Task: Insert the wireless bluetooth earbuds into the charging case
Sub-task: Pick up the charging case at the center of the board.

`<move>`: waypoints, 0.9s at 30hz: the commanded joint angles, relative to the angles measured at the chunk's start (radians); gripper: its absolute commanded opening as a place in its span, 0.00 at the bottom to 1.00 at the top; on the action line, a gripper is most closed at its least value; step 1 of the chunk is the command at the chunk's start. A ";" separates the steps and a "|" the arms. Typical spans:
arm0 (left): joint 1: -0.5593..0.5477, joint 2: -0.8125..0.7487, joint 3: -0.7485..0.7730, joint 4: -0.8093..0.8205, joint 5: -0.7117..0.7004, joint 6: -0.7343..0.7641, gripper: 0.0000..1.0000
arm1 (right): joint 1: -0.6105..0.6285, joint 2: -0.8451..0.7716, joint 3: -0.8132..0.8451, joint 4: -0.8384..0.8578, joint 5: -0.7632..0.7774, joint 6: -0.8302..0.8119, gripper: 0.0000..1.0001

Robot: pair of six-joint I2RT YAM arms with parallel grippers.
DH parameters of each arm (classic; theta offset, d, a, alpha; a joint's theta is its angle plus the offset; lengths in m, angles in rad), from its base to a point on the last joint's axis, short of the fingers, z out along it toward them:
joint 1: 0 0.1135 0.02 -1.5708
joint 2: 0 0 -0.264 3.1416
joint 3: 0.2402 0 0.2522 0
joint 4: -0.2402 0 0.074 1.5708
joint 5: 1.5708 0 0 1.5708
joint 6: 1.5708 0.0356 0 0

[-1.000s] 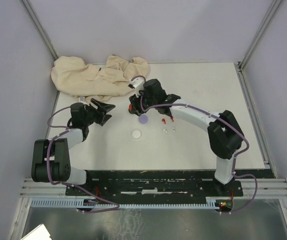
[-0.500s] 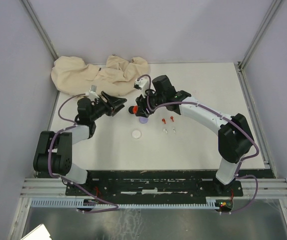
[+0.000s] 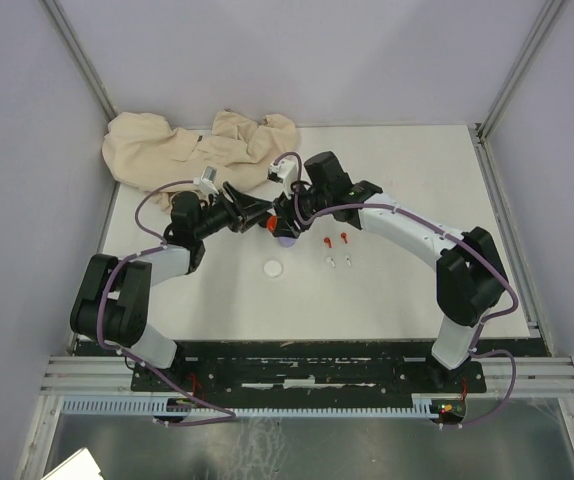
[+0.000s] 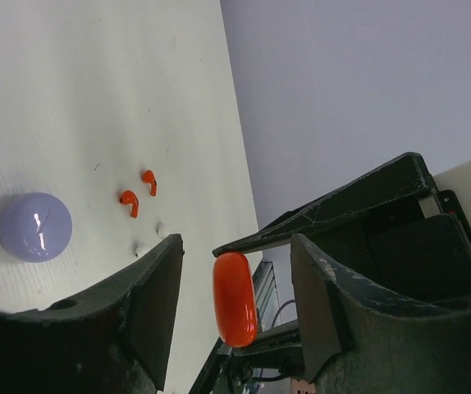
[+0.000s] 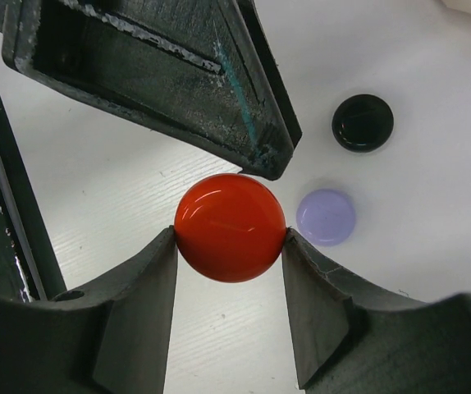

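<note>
My right gripper [image 5: 229,240] is shut on a red round charging case [image 5: 230,222] and holds it above the table [image 3: 417,290]. My left gripper [image 4: 235,246] is open, with a finger on each side of the red case [image 4: 235,299] and not touching it. In the top view the two grippers meet at the red case [image 3: 270,224]. Two red earbuds [image 3: 335,239] and two white earbuds [image 3: 339,262] lie right of it; both pairs also show in the left wrist view, red [image 4: 129,202] and white [image 4: 160,231]. Black and purple earbuds are not seen.
A pale purple disc [image 3: 285,240] lies under the grippers, a white disc [image 3: 273,268] in front of it. A black disc [image 5: 363,122] lies beyond the purple disc [image 5: 326,217]. A beige cloth [image 3: 197,150] is bunched at the back left.
My left gripper has swung right and forward until its open fingers straddle the red case. My right gripper lifted the case slightly, then held still.
</note>
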 commanded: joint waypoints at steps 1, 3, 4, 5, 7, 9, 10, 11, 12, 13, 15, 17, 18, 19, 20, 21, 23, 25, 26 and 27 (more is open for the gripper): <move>-0.007 -0.003 0.021 0.009 0.046 0.069 0.59 | -0.003 -0.037 0.010 0.011 -0.012 -0.019 0.33; -0.008 -0.008 0.014 0.010 0.056 0.077 0.57 | -0.005 -0.035 0.011 0.011 -0.010 -0.020 0.33; -0.009 -0.012 0.011 0.007 0.059 0.078 0.56 | -0.006 -0.035 0.012 0.011 -0.011 -0.020 0.33; -0.009 -0.015 0.007 0.004 0.063 0.084 0.56 | -0.007 -0.036 0.011 0.011 -0.011 -0.020 0.33; -0.012 -0.021 0.001 -0.001 0.069 0.094 0.55 | -0.008 -0.037 0.012 0.010 -0.010 -0.020 0.33; -0.018 -0.025 -0.003 -0.003 0.078 0.100 0.55 | -0.011 -0.036 0.013 0.010 -0.011 -0.019 0.33; -0.020 -0.026 -0.003 -0.003 0.081 0.103 0.55 | -0.011 -0.036 0.013 0.010 -0.010 -0.020 0.33; -0.022 -0.027 -0.003 -0.003 0.086 0.106 0.55 | -0.012 -0.036 0.013 0.010 -0.011 -0.020 0.33; -0.026 -0.029 -0.003 -0.003 0.090 0.109 0.55 | -0.012 -0.036 0.013 0.010 -0.011 -0.020 0.33; -0.030 -0.031 -0.003 -0.003 0.092 0.110 0.55 | -0.013 -0.035 0.013 0.010 -0.011 -0.020 0.33; -0.033 -0.032 -0.002 -0.003 0.100 0.114 0.55 | -0.014 -0.034 0.013 0.009 -0.011 -0.020 0.33; -0.037 -0.036 -0.001 -0.005 0.101 0.118 0.55 | -0.015 -0.033 0.014 0.010 -0.009 -0.020 0.33; -0.038 -0.037 -0.002 -0.008 0.103 0.121 0.54 | -0.016 -0.033 0.014 0.009 -0.009 -0.020 0.33; -0.039 -0.038 -0.003 -0.011 0.103 0.122 0.54 | -0.016 -0.032 0.014 0.008 -0.009 -0.020 0.33; -0.040 -0.038 -0.003 -0.012 0.103 0.124 0.53 | -0.015 -0.033 0.015 0.008 -0.009 -0.020 0.33; -0.040 -0.036 -0.003 -0.013 0.103 0.126 0.53 | -0.016 -0.033 0.015 0.008 -0.009 -0.020 0.33; -0.040 -0.035 -0.001 -0.013 0.102 0.126 0.51 | -0.017 -0.033 0.013 0.008 -0.009 -0.020 0.33; -0.042 -0.033 -0.001 -0.014 0.103 0.125 0.49 | -0.017 -0.033 0.014 0.008 -0.008 -0.020 0.33; -0.043 -0.032 -0.001 -0.014 0.103 0.126 0.48 | -0.017 -0.033 0.014 0.008 -0.009 -0.020 0.33; -0.043 -0.032 -0.001 -0.014 0.103 0.126 0.46 | -0.017 -0.033 0.014 0.008 -0.009 -0.020 0.33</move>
